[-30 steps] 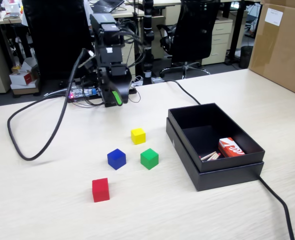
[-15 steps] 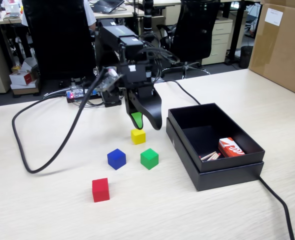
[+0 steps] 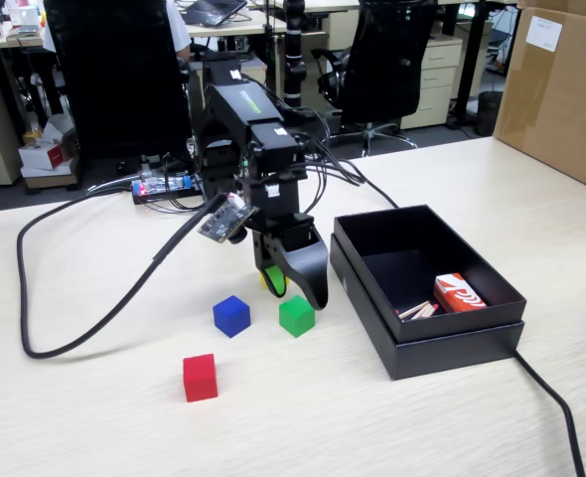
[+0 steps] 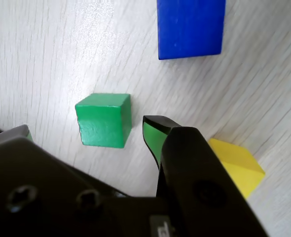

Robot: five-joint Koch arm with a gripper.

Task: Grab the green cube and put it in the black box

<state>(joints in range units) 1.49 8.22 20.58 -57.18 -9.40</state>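
Note:
The green cube [image 3: 296,315] [image 4: 103,120] rests on the pale wooden table, left of the black box [image 3: 442,353] in the fixed view. My gripper [image 3: 295,290] [image 4: 89,127] hangs low just above and behind it, open. In the wrist view the cube lies between the two green-padded fingertips [image 4: 153,136], nearer the right one, and neither tip touches it. The black box stands open, about a hand's width right of the cube.
A blue cube [image 3: 231,315] [image 4: 191,27] and a red cube [image 3: 200,377] lie left of the green one. A yellow cube [image 3: 270,283] [image 4: 236,165] sits behind the gripper. In the box lie a red-and-white packet [image 3: 459,293] and sticks. A brown carton [image 3: 561,89] stands far right; black cables [image 3: 84,333] cross the table.

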